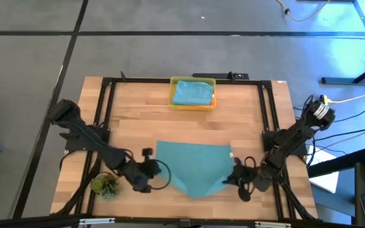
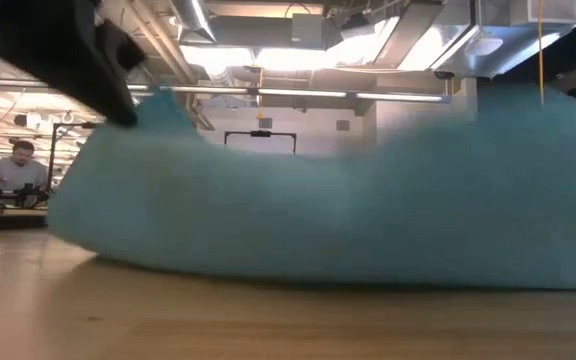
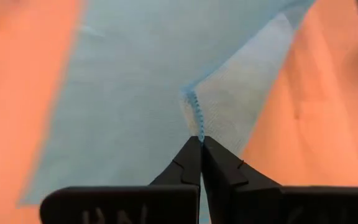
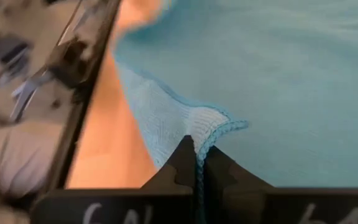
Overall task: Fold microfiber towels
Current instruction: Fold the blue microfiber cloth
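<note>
Pincers (image 1: 159,177) (image 1: 229,179) low — both pinching teal towel (image 1: 195,164) corners

Grey floor (image 1: 30,57) around wooden table (image 1: 138,130); bright ceiling lights (image 2: 268,55); exposed ducts; person seated far off (image 2: 18,170).

Left end effector (image 1: 152,172) and right end effector (image 1: 233,177) both pinched closed, low near the table's front edge
</note>
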Controlling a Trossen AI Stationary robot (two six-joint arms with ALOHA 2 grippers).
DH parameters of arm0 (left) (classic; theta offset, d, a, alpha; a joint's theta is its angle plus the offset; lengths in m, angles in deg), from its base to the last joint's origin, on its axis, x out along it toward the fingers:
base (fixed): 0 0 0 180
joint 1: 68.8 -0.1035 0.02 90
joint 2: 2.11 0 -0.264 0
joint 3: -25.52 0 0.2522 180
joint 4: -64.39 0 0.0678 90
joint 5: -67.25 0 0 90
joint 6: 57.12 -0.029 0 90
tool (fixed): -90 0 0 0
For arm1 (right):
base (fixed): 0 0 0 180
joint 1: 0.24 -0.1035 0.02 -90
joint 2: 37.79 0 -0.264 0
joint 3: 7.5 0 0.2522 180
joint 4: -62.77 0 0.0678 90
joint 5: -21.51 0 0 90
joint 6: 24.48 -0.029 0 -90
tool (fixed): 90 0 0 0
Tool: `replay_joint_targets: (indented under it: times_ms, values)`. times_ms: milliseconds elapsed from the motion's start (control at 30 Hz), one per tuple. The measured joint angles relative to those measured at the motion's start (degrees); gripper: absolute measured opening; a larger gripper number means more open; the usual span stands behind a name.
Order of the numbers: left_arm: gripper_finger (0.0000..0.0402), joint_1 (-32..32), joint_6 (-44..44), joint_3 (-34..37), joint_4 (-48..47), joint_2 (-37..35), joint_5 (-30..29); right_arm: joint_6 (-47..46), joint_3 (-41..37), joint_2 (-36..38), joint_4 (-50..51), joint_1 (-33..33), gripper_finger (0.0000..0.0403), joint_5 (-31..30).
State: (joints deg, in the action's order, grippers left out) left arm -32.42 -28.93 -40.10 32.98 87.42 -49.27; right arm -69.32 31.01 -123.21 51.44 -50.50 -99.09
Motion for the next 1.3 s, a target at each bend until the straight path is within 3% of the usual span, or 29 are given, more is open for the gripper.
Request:
replay_joint_targets:
  times_ms: [167,333,600,900,1300]
  values:
    - [0.0000,2.75,6.72,-0.02,-9.84,-5.78,-12.74,-9.01,-7.97,5.53,-0.28,-3.36,0.0002,-12.60]
    - [0.0000,0.84,14.06,0.39,-18.74,-6.37,-16.79,-16.60,-13.43,7.72,-0.52,-3.45,0.0001,-19.49]
    - [0.0000,-7.90,14.71,6.00,-15.93,-5.43,-14.30,-16.32,-14.96,7.68,-0.03,0.66,0.0001,-22.65]
    - [0.0000,-17.08,4.31,11.74,-2.04,-5.43,-6.74,-15.31,-14.94,7.66,2.26,7.57,0.0003,-21.89]
    - [0.0000,-21.32,4.45,14.77,-1.03,-5.43,-1.83,-16.64,-14.94,7.55,5.89,11.81,0.0002,-18.72]
